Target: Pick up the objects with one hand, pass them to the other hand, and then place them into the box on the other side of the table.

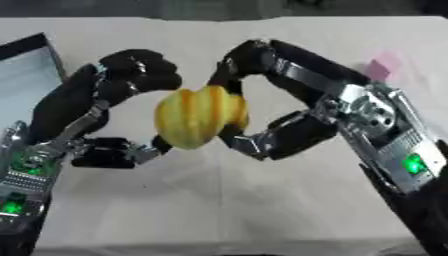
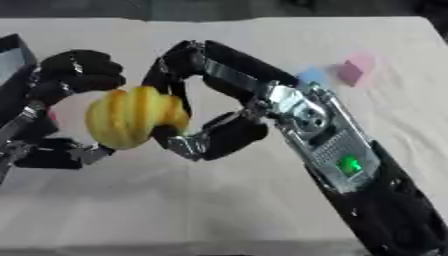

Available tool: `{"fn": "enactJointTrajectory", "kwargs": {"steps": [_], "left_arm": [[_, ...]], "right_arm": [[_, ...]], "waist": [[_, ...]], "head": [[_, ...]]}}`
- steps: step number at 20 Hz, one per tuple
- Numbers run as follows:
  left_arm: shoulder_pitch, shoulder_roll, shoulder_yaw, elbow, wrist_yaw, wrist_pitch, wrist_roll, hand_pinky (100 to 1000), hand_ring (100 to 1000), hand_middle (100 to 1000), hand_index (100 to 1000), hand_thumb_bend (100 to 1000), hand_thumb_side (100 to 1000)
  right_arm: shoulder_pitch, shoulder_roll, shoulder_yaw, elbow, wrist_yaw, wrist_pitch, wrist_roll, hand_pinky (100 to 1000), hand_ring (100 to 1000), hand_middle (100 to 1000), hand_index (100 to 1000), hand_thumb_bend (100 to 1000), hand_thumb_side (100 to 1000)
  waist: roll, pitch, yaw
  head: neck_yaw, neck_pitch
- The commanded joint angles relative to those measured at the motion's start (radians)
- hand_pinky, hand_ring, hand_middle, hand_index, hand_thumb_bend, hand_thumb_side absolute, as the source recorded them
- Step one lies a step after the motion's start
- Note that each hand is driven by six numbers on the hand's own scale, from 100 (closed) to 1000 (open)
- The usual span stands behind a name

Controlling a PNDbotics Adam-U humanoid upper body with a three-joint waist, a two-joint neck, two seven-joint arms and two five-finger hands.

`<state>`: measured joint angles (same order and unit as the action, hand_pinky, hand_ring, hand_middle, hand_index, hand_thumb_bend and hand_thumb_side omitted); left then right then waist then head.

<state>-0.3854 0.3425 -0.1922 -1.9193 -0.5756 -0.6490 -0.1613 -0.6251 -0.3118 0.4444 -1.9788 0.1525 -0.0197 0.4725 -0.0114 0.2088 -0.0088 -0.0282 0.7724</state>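
A yellow ridged object (image 1: 199, 122) is held above the worktop's (image 1: 219, 200) middle, pinched by the right hand, the left hand (image 1: 122, 85) open beside it, evidently for handover. The box (image 1: 22, 75) sits at the left edge.

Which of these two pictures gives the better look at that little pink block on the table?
The right eye view: the pink block shows whole beside the right hand's arm. In the left eye view that arm partly covers it.
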Motion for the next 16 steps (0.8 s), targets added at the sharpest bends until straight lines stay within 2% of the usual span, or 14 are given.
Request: {"fn": "enactJointTrajectory", "kwargs": {"steps": [1, 8, 16], "left_arm": [[-0.011, 0.004, 0.002, -0.005, -0.007, 0.003, 0.008, 871, 795, 716, 877, 267, 100], [-0.008, 0.002, 0.0, -0.004, -0.003, 0.0, 0.008, 873, 796, 717, 877, 270, 100], [-0.003, 0.003, -0.001, -0.009, 0.007, -0.012, 0.021, 866, 795, 718, 877, 301, 100]], "right_arm": [[-0.013, 0.0, -0.011, -0.021, 0.027, -0.004, 0.018, 756, 355, 388, 413, 100, 100], [-0.012, 0.004, -0.016, -0.021, 0.056, 0.026, 0.059, 721, 350, 387, 411, 100, 100], [-0.008, 0.007, -0.015, -0.021, -0.005, 0.135, 0.089, 689, 346, 392, 413, 100, 100]], "waist": [[0.001, -0.012, 0.001], [-0.001, -0.01, 0.001], [-0.005, -0.009, -0.001]], "head": [[-0.001, -0.002], [-0.003, -0.002], [-0.004, -0.002]]}}
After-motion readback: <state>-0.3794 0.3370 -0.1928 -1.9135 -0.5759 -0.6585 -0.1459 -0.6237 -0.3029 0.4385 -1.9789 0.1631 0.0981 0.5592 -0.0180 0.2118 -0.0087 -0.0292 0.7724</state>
